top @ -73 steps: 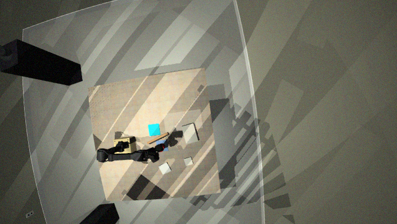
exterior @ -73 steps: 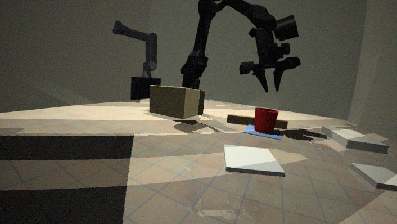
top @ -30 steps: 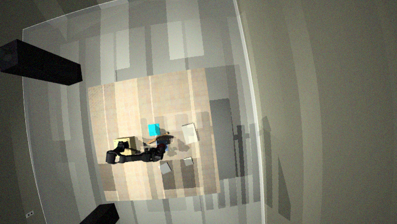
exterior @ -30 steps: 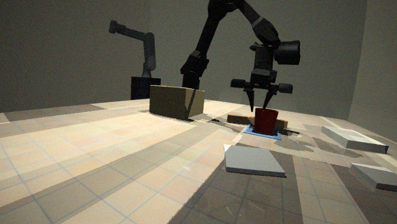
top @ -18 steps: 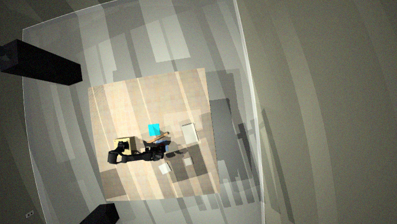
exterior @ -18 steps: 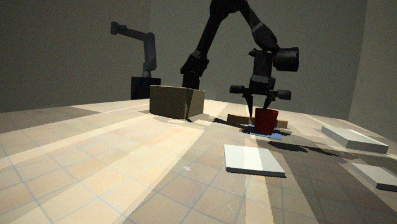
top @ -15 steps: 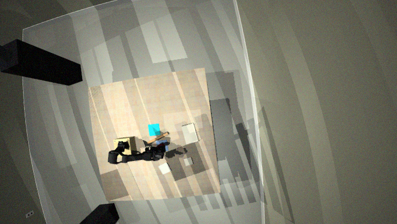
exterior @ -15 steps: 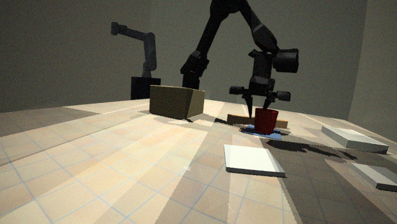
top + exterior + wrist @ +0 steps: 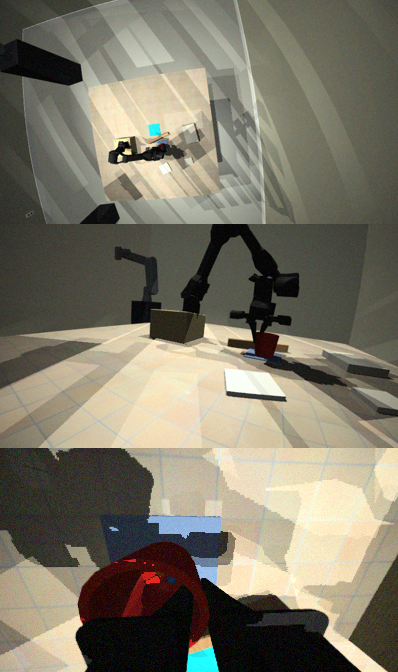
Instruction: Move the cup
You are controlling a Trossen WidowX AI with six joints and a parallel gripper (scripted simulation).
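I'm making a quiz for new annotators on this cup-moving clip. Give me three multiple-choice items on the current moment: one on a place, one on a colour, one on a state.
1. Where does the red cup stand?
A. on the light blue pad
B. on the cyan pad
C. on the cardboard box

2. What colour is the pad with no cup on it?
A. green
B. cyan
C. orange

3. How is the gripper?
A. wide open, high above the cup
B. closed on the cup's wall at the rim
C. closed on the wooden bar

Answers:
1 A, the exterior view shows the cup's base on the light blue pad.
2 B, the top view shows a bare cyan square beyond the bar.
3 B, the wrist view shows one finger inside the cup and the other outside it.
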